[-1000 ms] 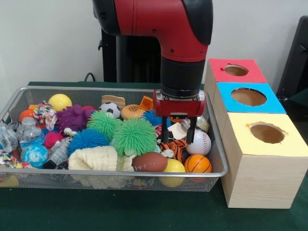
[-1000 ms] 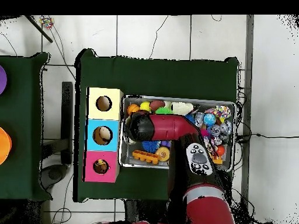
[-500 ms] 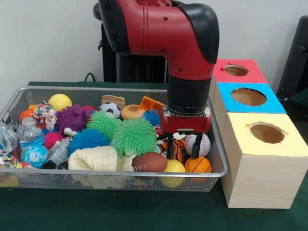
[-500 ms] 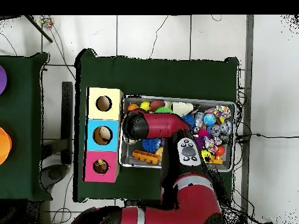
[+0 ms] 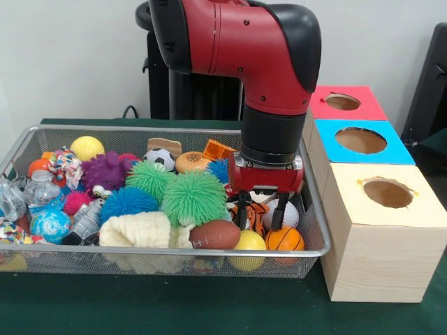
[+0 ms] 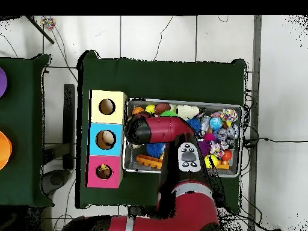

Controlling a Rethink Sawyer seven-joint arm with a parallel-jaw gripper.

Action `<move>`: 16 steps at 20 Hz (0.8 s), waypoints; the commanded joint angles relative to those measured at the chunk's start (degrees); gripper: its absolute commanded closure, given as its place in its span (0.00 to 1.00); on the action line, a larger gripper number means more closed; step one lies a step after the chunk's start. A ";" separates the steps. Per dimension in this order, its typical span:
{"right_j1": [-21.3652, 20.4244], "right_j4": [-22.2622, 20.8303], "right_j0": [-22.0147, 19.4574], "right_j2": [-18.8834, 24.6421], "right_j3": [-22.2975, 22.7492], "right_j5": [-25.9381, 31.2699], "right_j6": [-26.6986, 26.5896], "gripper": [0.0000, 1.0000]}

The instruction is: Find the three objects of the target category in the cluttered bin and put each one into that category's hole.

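Note:
My gripper (image 5: 260, 218) hangs low in the right end of the wire bin (image 5: 84, 249), open. Its two black fingers (image 5: 242, 215) straddle an orange tiger-striped toy (image 5: 255, 212), and one finger stands against a white baseball (image 5: 289, 211). Just in front lie a small basketball (image 5: 285, 239), a yellow ball (image 5: 251, 241) and a brown football (image 5: 216, 235). A soccer ball (image 5: 160, 159) sits near the back. In the overhead view the red arm (image 6: 157, 129) covers the gripper. The yellow box (image 5: 387, 209), blue box (image 5: 361, 141) and red box (image 5: 342, 102) with holes stand to the right.
Spiky green balls (image 5: 194, 197), a blue spiky ball (image 5: 128, 202), a purple one (image 5: 105, 171), a cream cloth (image 5: 140, 229) and plastic bottles (image 5: 40, 188) fill the rest of the bin. From above, the boxes (image 6: 106, 139) line the bin's left side (image 6: 127, 137).
The gripper has come down from above the toys into the bin's right end and toward the front rim. Its fingers keep the same spread.

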 commanded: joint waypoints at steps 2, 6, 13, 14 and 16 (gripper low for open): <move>5.53 -0.31 1.39 -2.11 -2.93 8.91 5.23 0.00; 5.73 -0.87 2.85 -4.69 -2.84 8.75 6.21 0.00; 6.39 -0.31 3.72 -6.99 -4.15 13.23 5.18 0.00; 6.39 -0.15 3.50 -6.72 -4.03 13.81 4.82 0.00; 6.40 0.10 2.97 -6.11 -3.78 14.73 4.09 0.00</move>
